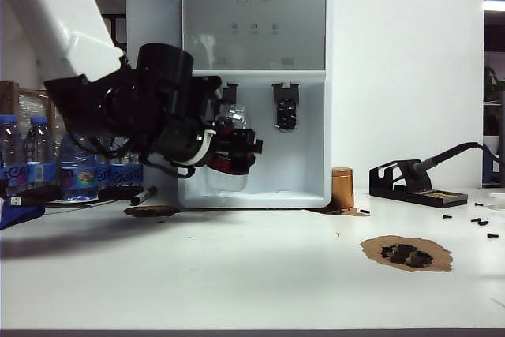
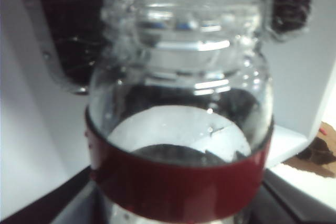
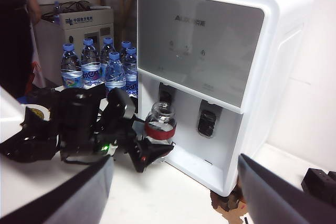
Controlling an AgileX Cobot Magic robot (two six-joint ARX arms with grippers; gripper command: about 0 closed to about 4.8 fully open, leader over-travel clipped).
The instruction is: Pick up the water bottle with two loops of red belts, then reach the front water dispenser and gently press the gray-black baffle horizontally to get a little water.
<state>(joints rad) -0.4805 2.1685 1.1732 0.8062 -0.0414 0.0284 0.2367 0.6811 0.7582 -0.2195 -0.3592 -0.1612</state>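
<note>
We note the water dispenser (image 1: 254,84) at the table's (image 1: 237,274) back edge: white glossy body, gray panel, jug cut off above. The left gripper (image 1: 237,151) clamps the water bottle (image 3: 159,126), clear glass with red bands, inside the dispenser's recess; the left lever is largely hidden. The right gripper (image 3: 173,182) stands wide open, its blurred fingers (image 3: 273,192) alone visible.

The white counter (image 1: 237,274) carries the water dispenser (image 1: 254,84) at its rear. Blue-capped bottles (image 1: 47,159) and a black marker (image 1: 144,194) are located left of the dispenser; a copper cup (image 1: 342,189), a soldering stand (image 1: 410,183), scattered black screws (image 1: 483,222) and a brown patch (image 1: 406,253) are located to its right.
</note>
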